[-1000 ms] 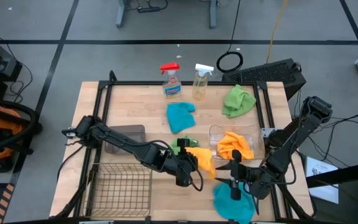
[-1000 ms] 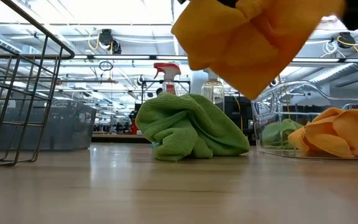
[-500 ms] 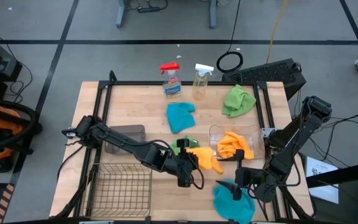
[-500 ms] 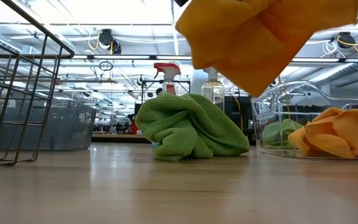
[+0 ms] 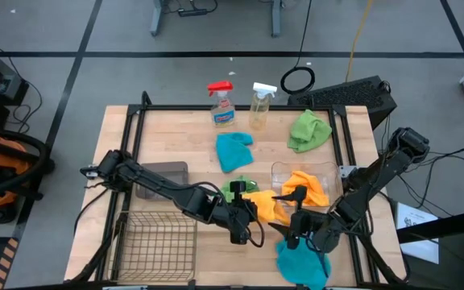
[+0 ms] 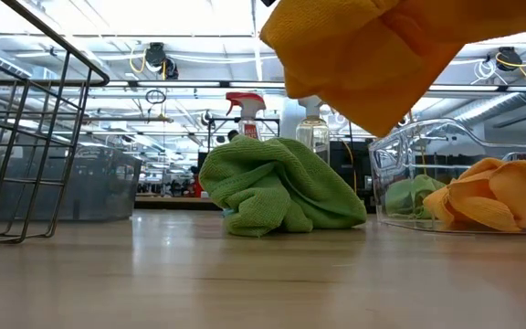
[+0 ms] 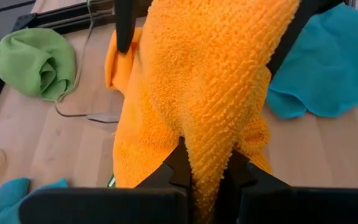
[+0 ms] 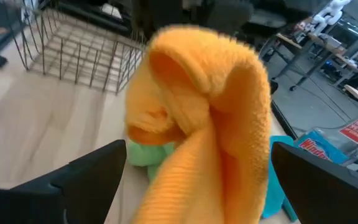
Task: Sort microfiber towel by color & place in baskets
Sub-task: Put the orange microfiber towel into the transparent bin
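Orange towel (image 7: 210, 93) hangs pinched in the left gripper (image 7: 205, 175); right gripper (image 8: 194, 180), wide open around it, should close for handover toward the clear tub (image 5: 329, 173).

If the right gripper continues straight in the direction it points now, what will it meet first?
Most likely the yellow-orange towel that the left gripper holds pinched above the table. The right gripper stands open with that cloth directly ahead of its fingers; whether it already touches cannot be told.

Two dark, jointed robot arms

Both arms are black with rounded joint housings; thin black cables trail alongside. The left end effector (image 7: 204, 177) and right end effector (image 8: 191, 180) have flat black fingers, apparently matte.
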